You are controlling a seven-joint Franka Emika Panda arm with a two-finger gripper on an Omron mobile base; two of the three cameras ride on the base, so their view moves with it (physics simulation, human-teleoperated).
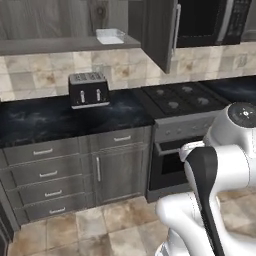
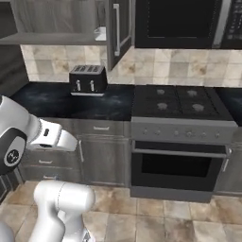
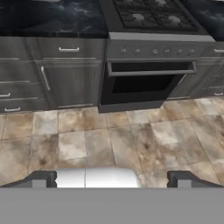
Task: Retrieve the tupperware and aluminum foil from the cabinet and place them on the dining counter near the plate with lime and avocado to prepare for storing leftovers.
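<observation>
The tupperware [image 1: 110, 36] is a pale rectangular tub on the cabinet's grey shelf board [image 1: 60, 46]. The cabinet door [image 1: 161, 35] stands open to its right. From the right base view, a corner of the tupperware [image 2: 99, 33] peeks out beside the open door [image 2: 118, 30]. The aluminum foil, the dining counter and the plate are out of view. My gripper [image 3: 112, 179] is open, its fingertips [image 3: 41, 178] wide apart with nothing between them. It hangs high over the tiled floor, facing the oven, far below the shelf.
A black toaster [image 1: 88, 89] stands on the dark marble worktop [image 1: 45, 120] under the shelf. Grey drawers [image 1: 47, 172] sit below it. A stove with an oven [image 2: 179, 160] is to the right, with a microwave [image 2: 182, 21] above it. Tiled floor [image 3: 109, 140] lies in front.
</observation>
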